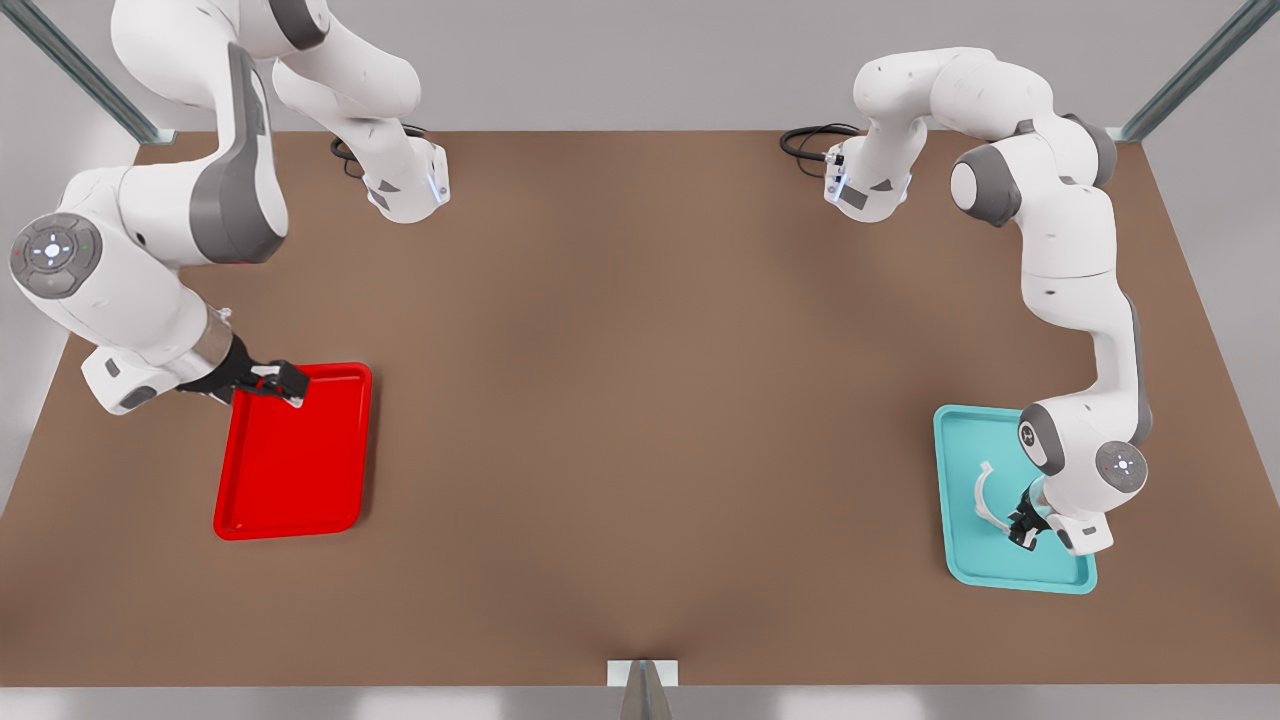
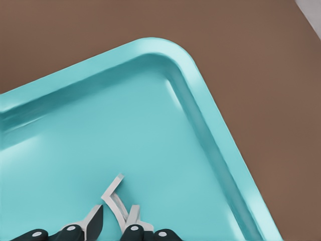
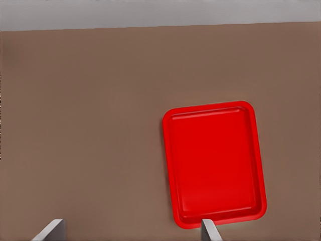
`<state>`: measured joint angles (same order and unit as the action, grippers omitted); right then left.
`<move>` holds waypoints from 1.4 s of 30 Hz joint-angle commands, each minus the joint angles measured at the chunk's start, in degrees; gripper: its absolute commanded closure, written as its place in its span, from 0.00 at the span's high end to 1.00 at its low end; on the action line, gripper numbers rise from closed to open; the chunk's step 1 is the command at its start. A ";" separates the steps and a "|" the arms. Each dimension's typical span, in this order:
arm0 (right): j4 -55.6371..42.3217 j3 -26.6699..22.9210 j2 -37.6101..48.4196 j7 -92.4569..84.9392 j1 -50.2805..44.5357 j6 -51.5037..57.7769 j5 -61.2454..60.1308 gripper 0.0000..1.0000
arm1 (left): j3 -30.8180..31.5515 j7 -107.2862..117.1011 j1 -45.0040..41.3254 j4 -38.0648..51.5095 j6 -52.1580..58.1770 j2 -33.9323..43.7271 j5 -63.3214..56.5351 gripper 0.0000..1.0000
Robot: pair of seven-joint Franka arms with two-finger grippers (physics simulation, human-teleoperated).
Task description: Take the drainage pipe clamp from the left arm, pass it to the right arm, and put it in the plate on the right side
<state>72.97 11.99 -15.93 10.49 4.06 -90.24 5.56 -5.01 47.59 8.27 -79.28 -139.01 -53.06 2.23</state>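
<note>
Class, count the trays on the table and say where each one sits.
2. The red tray lies at the front view's left, under the right gripper. The teal tray lies at the front view's right, holding the white clamp beside the left gripper.

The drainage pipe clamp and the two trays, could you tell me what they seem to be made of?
The drainage pipe clamp looks like thin matte white plastic, a slim curved strip.
The teal tray appears to be glossy moulded plastic, with soft highlights along its rim.
The plate looks the same, in bright red.
</note>
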 commanded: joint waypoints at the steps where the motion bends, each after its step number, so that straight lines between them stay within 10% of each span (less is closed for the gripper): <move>1: -0.19 0.05 0.46 -0.65 0.86 1.04 -0.29 1.00 | 0.00 1.37 -0.01 0.09 -0.03 0.06 0.14 0.21; 14: -0.10 0.05 0.02 -1.00 0.86 0.07 -1.52 1.00 | 0.53 1.72 -1.15 0.44 16.93 8.23 0.84 0.21; 22: -0.02 0.05 0.02 -1.00 0.86 -0.37 -1.52 1.00 | 0.62 56.81 -17.93 0.44 31.52 15.09 15.17 0.21; 42: -2.39 0.23 -2.18 0.93 -10.47 -1.95 -0.82 1.00 | 1.41 159.65 -50.80 6.50 -7.15 11.49 20.36 0.21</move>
<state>70.89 12.21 -17.91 6.26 -5.62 -91.32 4.63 -3.58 140.33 -41.93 -73.41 -138.47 -41.27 22.74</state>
